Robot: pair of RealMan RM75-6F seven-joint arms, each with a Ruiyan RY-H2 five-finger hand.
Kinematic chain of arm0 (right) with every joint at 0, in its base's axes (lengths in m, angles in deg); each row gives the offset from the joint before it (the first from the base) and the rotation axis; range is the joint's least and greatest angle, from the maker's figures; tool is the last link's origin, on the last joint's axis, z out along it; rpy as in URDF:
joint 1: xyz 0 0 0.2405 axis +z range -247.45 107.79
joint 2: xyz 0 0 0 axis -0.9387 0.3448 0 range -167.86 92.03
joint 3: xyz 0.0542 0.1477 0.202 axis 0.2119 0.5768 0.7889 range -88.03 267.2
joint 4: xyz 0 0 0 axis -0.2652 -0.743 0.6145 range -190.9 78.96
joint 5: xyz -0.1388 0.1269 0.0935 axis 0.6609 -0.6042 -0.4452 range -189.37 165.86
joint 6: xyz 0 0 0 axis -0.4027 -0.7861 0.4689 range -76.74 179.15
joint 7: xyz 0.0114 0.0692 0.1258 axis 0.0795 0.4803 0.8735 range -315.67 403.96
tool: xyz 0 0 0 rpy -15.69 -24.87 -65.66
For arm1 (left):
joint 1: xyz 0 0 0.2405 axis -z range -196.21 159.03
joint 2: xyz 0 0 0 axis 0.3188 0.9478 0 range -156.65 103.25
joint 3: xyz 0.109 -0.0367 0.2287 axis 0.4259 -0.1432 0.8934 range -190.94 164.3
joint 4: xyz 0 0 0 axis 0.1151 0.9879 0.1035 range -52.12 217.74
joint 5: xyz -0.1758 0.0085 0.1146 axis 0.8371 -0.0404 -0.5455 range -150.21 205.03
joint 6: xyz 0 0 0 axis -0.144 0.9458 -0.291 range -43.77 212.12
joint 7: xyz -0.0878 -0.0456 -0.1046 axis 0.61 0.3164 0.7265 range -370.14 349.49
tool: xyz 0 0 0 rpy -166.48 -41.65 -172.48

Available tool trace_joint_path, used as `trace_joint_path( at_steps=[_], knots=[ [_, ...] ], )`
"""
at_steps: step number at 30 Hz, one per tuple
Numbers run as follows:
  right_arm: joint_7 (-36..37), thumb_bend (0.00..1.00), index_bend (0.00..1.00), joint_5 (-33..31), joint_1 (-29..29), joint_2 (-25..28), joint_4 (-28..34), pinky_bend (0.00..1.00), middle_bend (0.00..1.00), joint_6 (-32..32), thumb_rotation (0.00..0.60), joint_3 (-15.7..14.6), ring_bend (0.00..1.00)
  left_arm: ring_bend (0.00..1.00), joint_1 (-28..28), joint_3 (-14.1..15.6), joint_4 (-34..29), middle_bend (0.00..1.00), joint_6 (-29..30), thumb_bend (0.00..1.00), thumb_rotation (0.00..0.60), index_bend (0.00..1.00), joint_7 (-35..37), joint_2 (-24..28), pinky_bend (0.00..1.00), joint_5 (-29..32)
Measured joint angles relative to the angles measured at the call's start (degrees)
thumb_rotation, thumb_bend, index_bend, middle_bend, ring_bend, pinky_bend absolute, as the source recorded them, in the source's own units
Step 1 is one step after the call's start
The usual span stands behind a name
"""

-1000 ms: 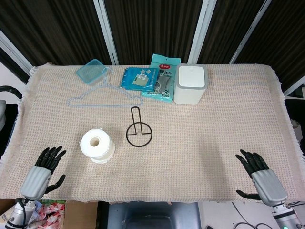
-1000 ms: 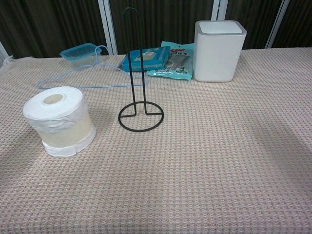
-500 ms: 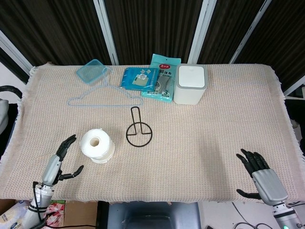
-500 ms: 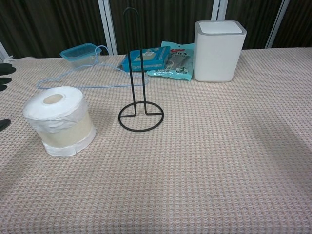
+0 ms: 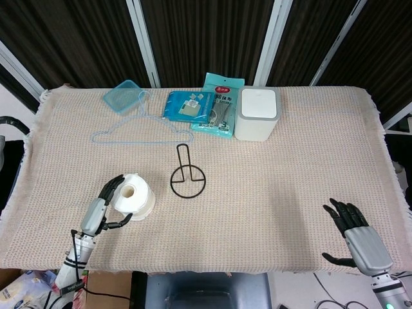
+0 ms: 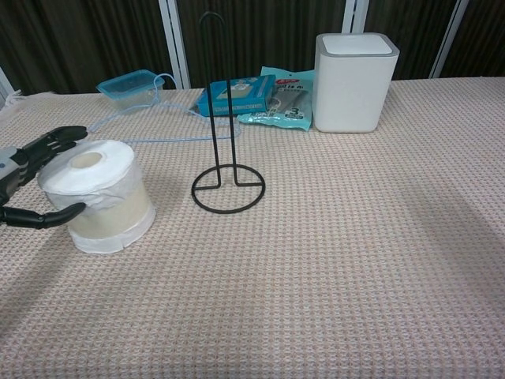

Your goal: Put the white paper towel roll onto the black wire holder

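The white paper towel roll [image 5: 135,195] [image 6: 99,192] stands on end on the cloth, left of centre. The black wire holder [image 5: 187,176] [image 6: 225,142], a ring base with an upright loop, stands just to its right. My left hand [image 5: 103,208] [image 6: 30,181] is at the roll's left side, fingers spread around it; the thumb reaches the roll's near side high up and the fingers lie by its top edge. No firm grip shows. My right hand [image 5: 354,235] hovers open at the table's near right corner, far from both.
At the back stand a white lidded bin [image 5: 257,114], teal packets [image 5: 219,103], a blue packet [image 5: 187,106], a light-blue wire hanger [image 5: 138,125] and a blue plastic container [image 5: 123,95]. The woven tablecloth [image 5: 290,180] covers the whole table.
My left hand has moved right and forward from the near left edge up to the roll's left side. The right hand has barely shifted.
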Motion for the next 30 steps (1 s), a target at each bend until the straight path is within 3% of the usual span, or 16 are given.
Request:
trace_joint_path(
  at_steps=[6, 10, 13, 16, 20, 30],
  knots=[
    [-0.2, 0.14, 0.0, -0.1, 0.0, -0.1, 0.0, 0.0, 0.0, 0.1, 0.6, 0.1, 0.0, 0.0, 1.6, -0.8, 0.5, 0.0, -3.6, 0.3, 0.6, 0.0, 2.3, -0.9, 0.1, 2.1],
    [-0.1, 0.14, 0.0, -0.2, 0.0, -0.1, 0.0, 0.0, 0.0, 0.1, 0.6, 0.1, 0.0, 0.01, 2.5, -1.0, 0.4, 0.0, -5.9, 0.32, 0.6, 0.0, 3.0, -1.0, 0.25, 3.3],
    [0.1, 0.14, 0.0, -0.2, 0.0, 0.0, 0.0, 0.0, 0.0, 0.0, 0.6, 0.2, 0.0, 0.16, 2.7, -1.1, 0.0, 0.07, -6.1, 0.36, 0.6, 0.04, 3.1, -1.0, 0.47, 3.8],
    [0.2, 0.14, 0.0, -0.1, 0.0, 0.0, -0.1, 0.0, 0.0, 0.0, 0.6, 0.1, 0.0, 0.28, 2.6, -1.4, -0.2, 0.18, -5.5, 0.4, 0.6, 0.13, 2.9, -1.2, 0.58, 4.1],
    [0.3, 0.14, 0.0, 0.1, -0.1, 0.1, 0.0, 0.0, 0.0, -0.2, 0.6, 0.0, 0.0, 0.36, 2.2, -1.8, -0.4, 0.28, -4.2, 0.43, 0.6, 0.19, 2.3, -1.5, 0.63, 4.5],
    [0.4, 0.14, 0.0, 0.8, -0.1, 0.2, 0.0, 0.0, 0.0, -0.2, 0.6, -0.3, 0.0, 0.37, 1.5, -2.6, -3.8, 0.28, 2.7, 0.43, 0.6, 0.19, 1.3, 0.4, 0.63, 2.6]
  ],
)
